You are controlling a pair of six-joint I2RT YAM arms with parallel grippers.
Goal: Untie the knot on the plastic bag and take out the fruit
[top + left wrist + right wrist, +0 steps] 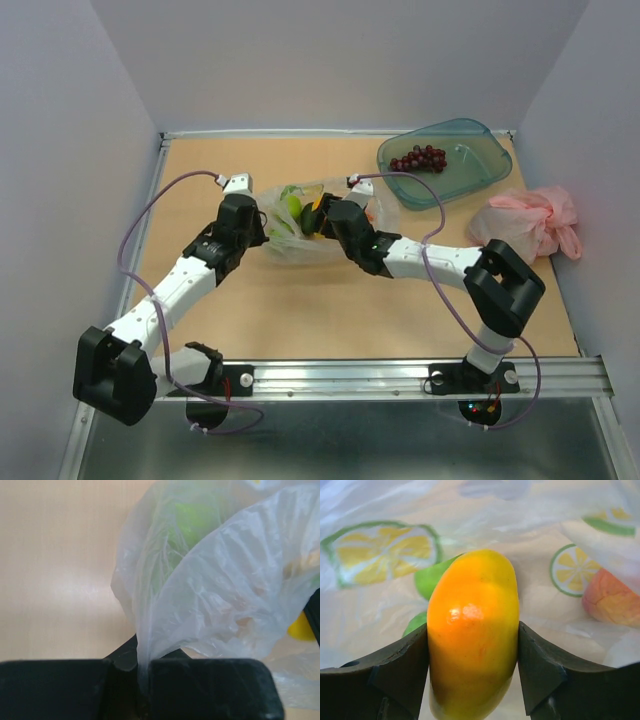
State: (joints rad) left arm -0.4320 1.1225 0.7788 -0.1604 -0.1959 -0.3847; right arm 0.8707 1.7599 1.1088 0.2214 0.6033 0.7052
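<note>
At left, pinches a twisted fold of the plastic bag (225, 590) with the left gripper (142, 676), fingers pressed together on the film, likely to keep the mouth lifted and steady mid-table. In the middle, reaches inside with the right gripper (472, 632), clamped on both sides of the mango (470, 605), with green fruit (432, 577) and a reddish one (610, 597) behind. Farther right, leaves grapes (418, 159) already in the teal tray (470, 185), probably the drop-off for the rest.
</note>
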